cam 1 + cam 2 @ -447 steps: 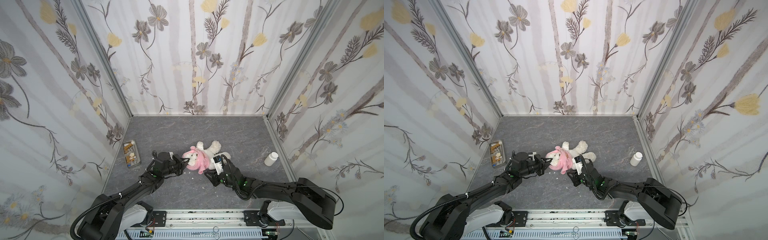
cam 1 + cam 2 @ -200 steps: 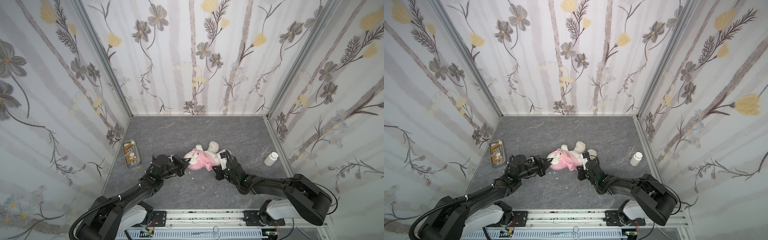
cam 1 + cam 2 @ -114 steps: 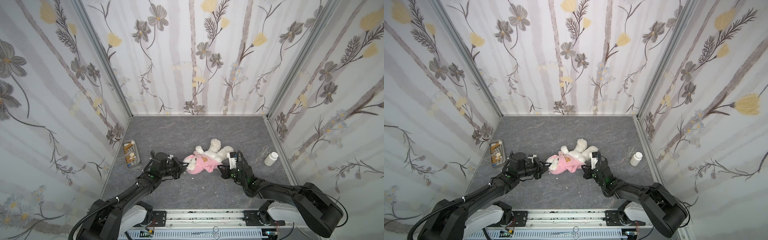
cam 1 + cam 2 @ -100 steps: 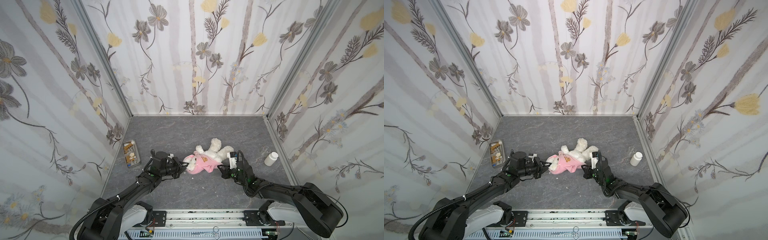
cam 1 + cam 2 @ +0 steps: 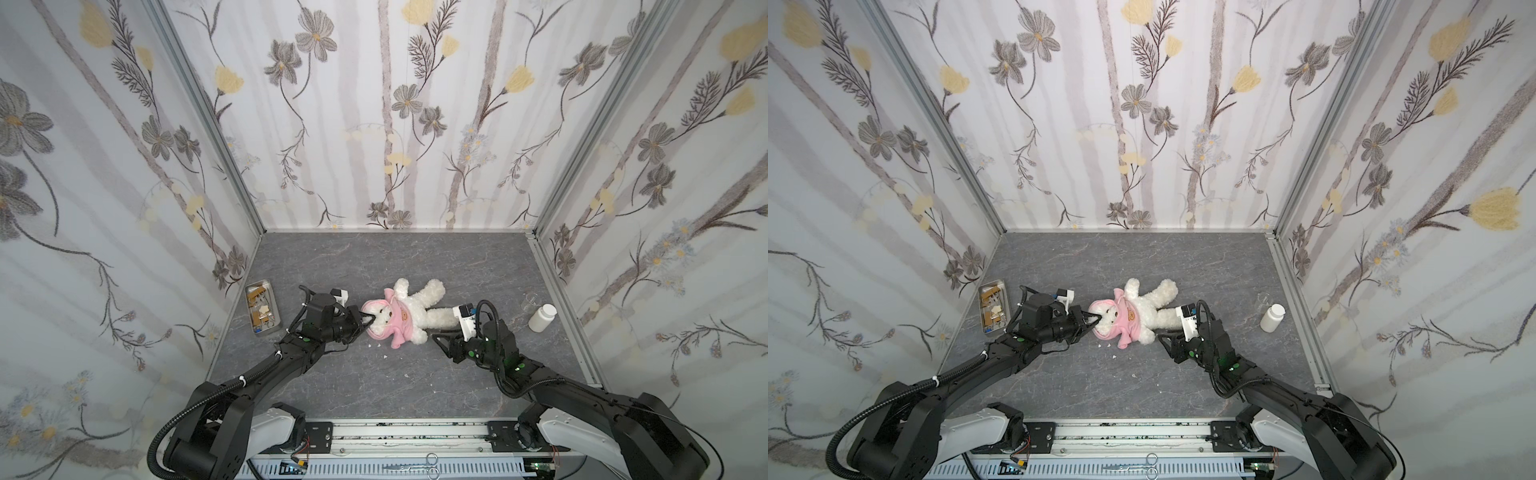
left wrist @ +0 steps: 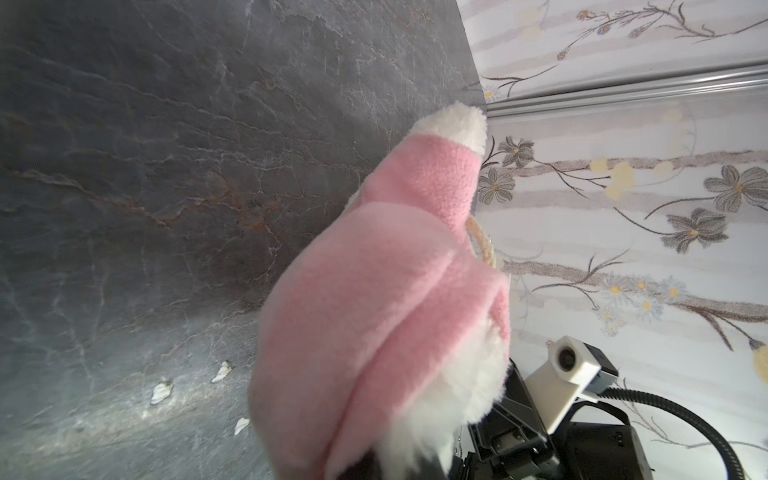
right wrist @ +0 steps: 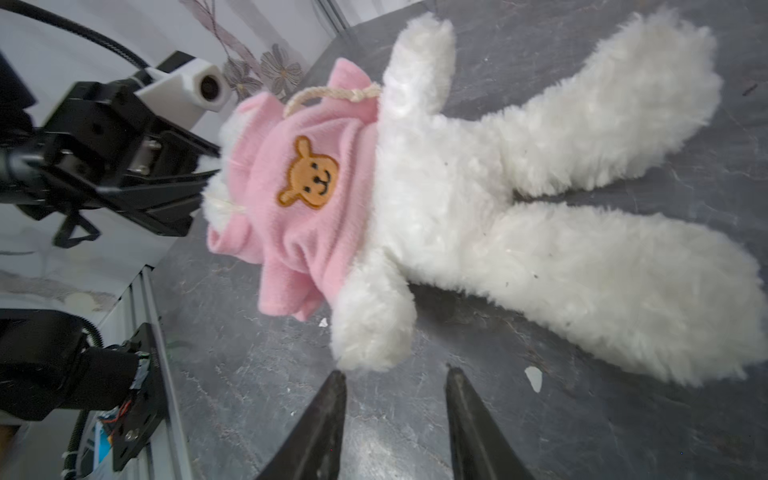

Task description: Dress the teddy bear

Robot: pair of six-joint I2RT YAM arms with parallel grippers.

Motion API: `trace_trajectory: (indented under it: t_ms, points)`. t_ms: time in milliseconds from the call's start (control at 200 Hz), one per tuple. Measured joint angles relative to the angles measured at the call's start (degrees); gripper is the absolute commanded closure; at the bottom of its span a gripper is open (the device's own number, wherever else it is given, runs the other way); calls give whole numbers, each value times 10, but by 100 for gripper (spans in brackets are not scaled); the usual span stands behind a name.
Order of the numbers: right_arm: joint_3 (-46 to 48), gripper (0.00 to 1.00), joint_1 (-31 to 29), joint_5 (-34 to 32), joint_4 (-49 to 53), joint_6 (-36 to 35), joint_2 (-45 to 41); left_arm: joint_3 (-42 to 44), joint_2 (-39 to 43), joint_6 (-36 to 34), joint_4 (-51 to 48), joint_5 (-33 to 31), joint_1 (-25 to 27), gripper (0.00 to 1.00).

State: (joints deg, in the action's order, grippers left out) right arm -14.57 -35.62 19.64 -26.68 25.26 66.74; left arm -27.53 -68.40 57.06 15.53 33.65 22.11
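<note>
The teddy bear (image 5: 422,309) (image 5: 1152,309) lies on its back on the grey table in both top views, head to the left and legs to the right. It wears a pink hoodie (image 7: 299,195) with an orange bear face, the hood over its head. My left gripper (image 5: 368,320) (image 5: 1094,319) is shut on the hood's edge at the bear's head; in the left wrist view the hood (image 6: 374,311) hides the jaws. My right gripper (image 7: 395,374) (image 5: 437,337) is open above the table just short of the bear's near arm, holding nothing.
A metal tray (image 5: 262,309) of small parts sits at the left wall. A white bottle (image 5: 542,318) and a small clear glass (image 5: 528,301) stand at the right wall. White scraps (image 5: 380,345) lie beside the bear. Scissors (image 5: 415,459) rest on the front rail.
My right gripper has opened and drawn away to the right, off the bear. The hoodie had been pulled to the right, and the bear now lies flat. The left gripper has kept its hold.
</note>
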Motion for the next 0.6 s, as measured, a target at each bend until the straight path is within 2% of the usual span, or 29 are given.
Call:
trace_trajectory:
  t_ms: [100,225,365,600]
  points:
    - [-35,70,2,32,0,11,30,-1,-5,-44,10,14,1,100]
    - [-102,73,7,77,-18,33,113,-1,-7,-90,14,33,2,100]
    - [-126,72,16,116,-47,71,191,-1,-10,-111,14,48,2,100]
    - [-133,70,19,152,-108,119,276,-5,-10,-122,16,60,5,100]
